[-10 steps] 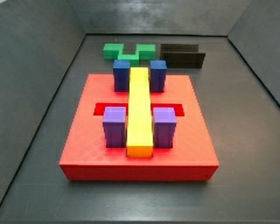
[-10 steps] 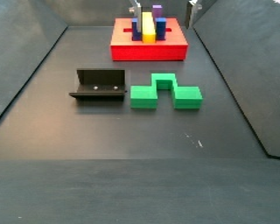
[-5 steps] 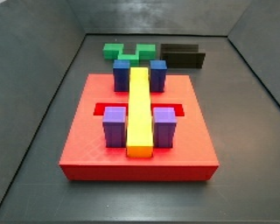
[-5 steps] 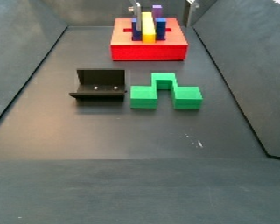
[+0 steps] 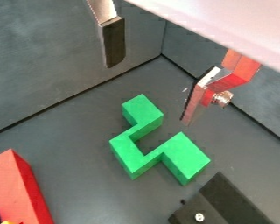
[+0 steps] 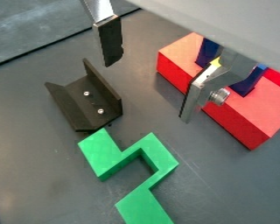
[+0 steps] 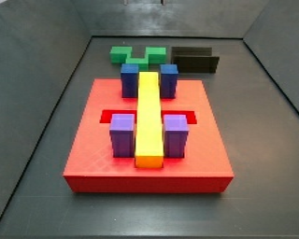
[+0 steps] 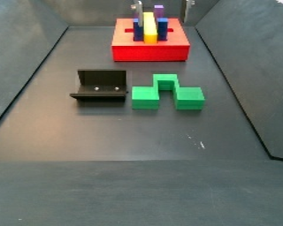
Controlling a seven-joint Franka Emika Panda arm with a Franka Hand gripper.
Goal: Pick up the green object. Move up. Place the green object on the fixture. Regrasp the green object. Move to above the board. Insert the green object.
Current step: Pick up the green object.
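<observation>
The green object (image 5: 149, 144) lies flat on the dark floor, free of the gripper. It also shows in the wrist view (image 6: 125, 162) and in both side views (image 7: 139, 55) (image 8: 168, 94). My gripper (image 5: 152, 87) (image 6: 150, 87) hangs well above it, open and empty. One finger (image 5: 113, 44) and the other finger (image 5: 195, 101) stand wide apart. The fixture (image 6: 84, 101) (image 8: 99, 86) (image 7: 196, 59) stands beside the green object, apart from it. The board (image 7: 102, 154) (image 8: 126, 51) (image 6: 241, 109) carries blue and purple pegs and a yellow bar (image 7: 149, 117). The gripper is almost out of frame in both side views.
Grey walls (image 7: 59, 103) close in the floor on the sides and at the back. A red corner of the board (image 5: 14, 188) shows in a wrist view. A corner of the fixture (image 5: 224, 206) shows there too.
The gripper's tip at the top edge of the side views has shifted slightly. The green object, fixture and board have not moved.
</observation>
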